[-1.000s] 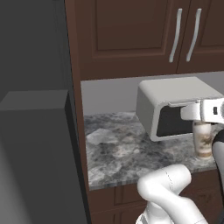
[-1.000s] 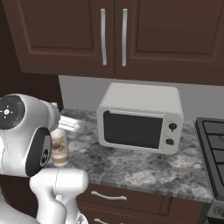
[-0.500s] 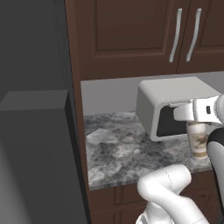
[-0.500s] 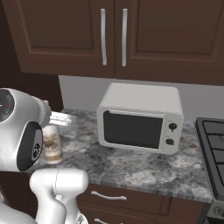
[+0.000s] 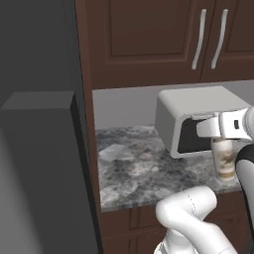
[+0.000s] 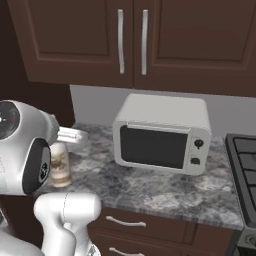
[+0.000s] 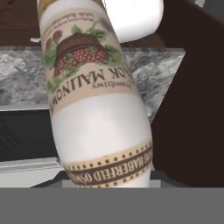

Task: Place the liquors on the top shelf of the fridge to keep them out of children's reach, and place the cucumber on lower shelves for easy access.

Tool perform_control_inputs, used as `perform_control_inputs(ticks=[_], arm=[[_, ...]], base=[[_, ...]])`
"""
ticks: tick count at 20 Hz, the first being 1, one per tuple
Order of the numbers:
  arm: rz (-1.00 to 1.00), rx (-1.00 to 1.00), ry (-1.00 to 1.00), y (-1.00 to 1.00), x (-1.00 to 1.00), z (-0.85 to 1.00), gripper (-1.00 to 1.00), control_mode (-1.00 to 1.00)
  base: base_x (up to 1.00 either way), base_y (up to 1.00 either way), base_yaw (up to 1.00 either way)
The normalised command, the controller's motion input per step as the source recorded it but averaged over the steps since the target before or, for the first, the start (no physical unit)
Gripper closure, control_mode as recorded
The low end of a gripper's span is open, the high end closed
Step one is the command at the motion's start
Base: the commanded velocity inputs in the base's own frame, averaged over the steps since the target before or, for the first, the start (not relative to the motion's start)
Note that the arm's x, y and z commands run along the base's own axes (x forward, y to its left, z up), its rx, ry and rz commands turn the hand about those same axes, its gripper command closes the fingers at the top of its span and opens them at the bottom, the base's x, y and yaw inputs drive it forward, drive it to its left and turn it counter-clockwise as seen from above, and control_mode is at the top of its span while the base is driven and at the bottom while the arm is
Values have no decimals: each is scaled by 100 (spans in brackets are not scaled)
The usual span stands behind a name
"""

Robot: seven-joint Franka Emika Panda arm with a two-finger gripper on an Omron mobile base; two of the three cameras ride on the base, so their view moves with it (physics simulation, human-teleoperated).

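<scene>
My gripper (image 5: 222, 141) points roughly level over the front of the counter and is shut on the cream-white liquor bottle (image 5: 224, 159), which hangs upright under the hand. From the other side the same bottle (image 6: 60, 165) shows just behind my big white joint, with the gripper (image 6: 61, 145) at its top. Up close, the bottle (image 7: 94, 87) has a berry label and a brown band, and the gripper (image 7: 109, 180) clasps its near end. The grey fridge (image 5: 39, 158) stands at the left. Its top shelf and lower shelves are out of view, as is the cucumber.
A white microwave (image 6: 162, 132) stands on the speckled granite counter (image 6: 150, 187), right beside the held bottle. Dark brown wall cabinets (image 5: 163, 39) hang above it. A stove edge (image 6: 245, 170) lies at the far right. Bare counter (image 5: 129, 168) lies between the fridge and the microwave.
The hand has carried the bottle a little to the left, towards the fridge side. The grip has not changed.
</scene>
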Motion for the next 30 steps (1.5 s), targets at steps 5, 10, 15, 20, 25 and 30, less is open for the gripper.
perform_control_inputs(ticks=[5,10,15,20,25,30], arm=[[0,0,0,0,0,0,100,100],[0,0,0,0,0,0,100,100],[0,0,0,0,0,0,100,100],[0,0,0,0,0,0,100,100],[0,0,0,0,0,0,100,100],[0,0,0,0,0,0,100,100]], base=[[-96,0,17],[-100,-2,22],[-100,0,32],[-100,0,44],[-81,9,44],[-15,60,20]])
